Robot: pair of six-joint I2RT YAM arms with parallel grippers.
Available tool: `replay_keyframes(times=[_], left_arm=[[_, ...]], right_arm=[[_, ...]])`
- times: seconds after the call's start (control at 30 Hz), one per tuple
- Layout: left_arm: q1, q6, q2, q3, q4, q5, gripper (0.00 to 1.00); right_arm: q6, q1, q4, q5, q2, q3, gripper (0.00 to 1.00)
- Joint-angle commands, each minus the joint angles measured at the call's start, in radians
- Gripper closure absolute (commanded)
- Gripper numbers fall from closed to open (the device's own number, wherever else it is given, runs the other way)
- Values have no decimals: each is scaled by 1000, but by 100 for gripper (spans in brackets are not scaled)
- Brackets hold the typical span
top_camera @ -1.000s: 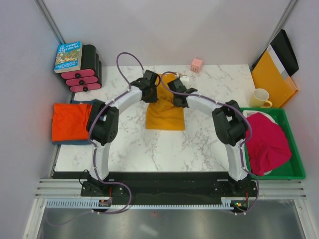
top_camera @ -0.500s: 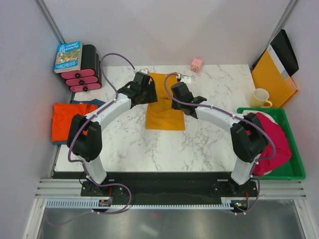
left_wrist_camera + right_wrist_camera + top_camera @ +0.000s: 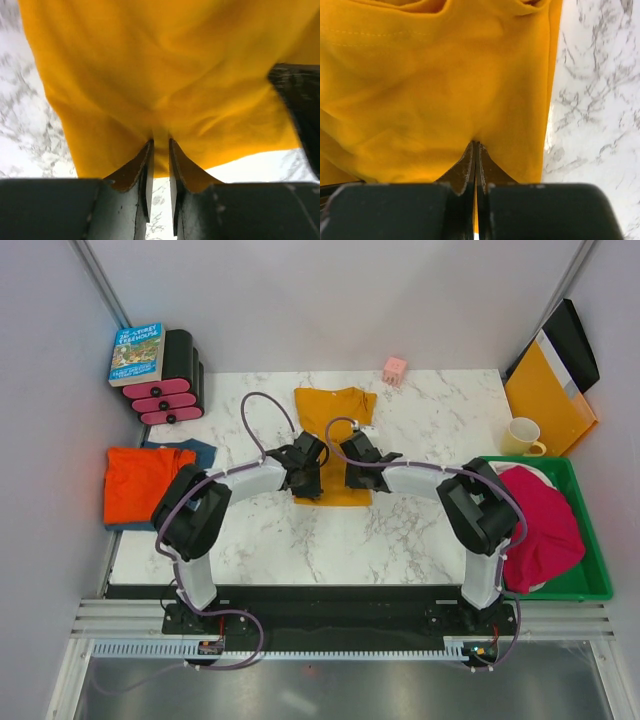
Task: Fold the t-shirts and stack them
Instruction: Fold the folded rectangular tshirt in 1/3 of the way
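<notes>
The mustard-yellow t-shirt (image 3: 333,412) lies lengthwise in the middle of the marble table (image 3: 260,540). My left gripper (image 3: 312,472) and right gripper (image 3: 352,466) sit side by side over its near part. In the left wrist view the left gripper (image 3: 160,142) pinches a fold of the mustard fabric (image 3: 150,65). In the right wrist view the right gripper (image 3: 476,144) is shut tight on the same shirt (image 3: 435,85). The red-orange t-shirt (image 3: 138,485) lies folded at the left edge on the dusty blue one (image 3: 196,449). The magenta-pink t-shirt (image 3: 540,525) is heaped in the green bin (image 3: 592,558).
A book (image 3: 137,352) lies on a black-and-pink set of small drawers at the back left. A pink cube (image 3: 395,368) is at the back edge. A cream mug (image 3: 523,436) and a yellow-orange folder (image 3: 545,395) stand at the back right.
Both grippers have moved from the shirt's middle toward the near edge of the table, still holding mustard fabric. The shirt's far part now lies flat and wider.
</notes>
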Motion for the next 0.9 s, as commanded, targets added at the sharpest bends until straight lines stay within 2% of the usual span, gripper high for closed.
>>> replay_keyframes(times=[0.0,0.3,0.4,0.47,0.53,0.57,0.67,0.77,0.83,0.87], left_arm=[[-49,-84,-96,-111,6,-10,76],[-164,-188,-274,-358,-5,-18,77],[-228,-243,-380,-442,-23,-22,75],[-280,-285,-450,-490,-28,-30,71],[-309,-300,-490,-505,-34,-51,63],[-316,-302,-527,-505,-35,-64,61],[-319,-285,-575,-472,-34,-116,55],[-319,-247,-598,-411,-44,-163,50],[-317,-233,-605,-387,-55,-208,47],[-319,-214,-607,-366,-55,-219,46]], right_arm=[[54,42,-27,-15,-86,-126,100],[178,204,-61,29,-293,-412,100],[238,261,-84,39,-389,-506,100],[256,278,-100,45,-455,-544,100],[247,278,-125,74,-508,-542,94],[235,279,-131,91,-522,-519,84],[176,278,-174,175,-547,-418,67],[117,278,-208,217,-524,-315,64],[77,278,-205,209,-498,-275,65],[66,279,-199,209,-487,-243,69]])
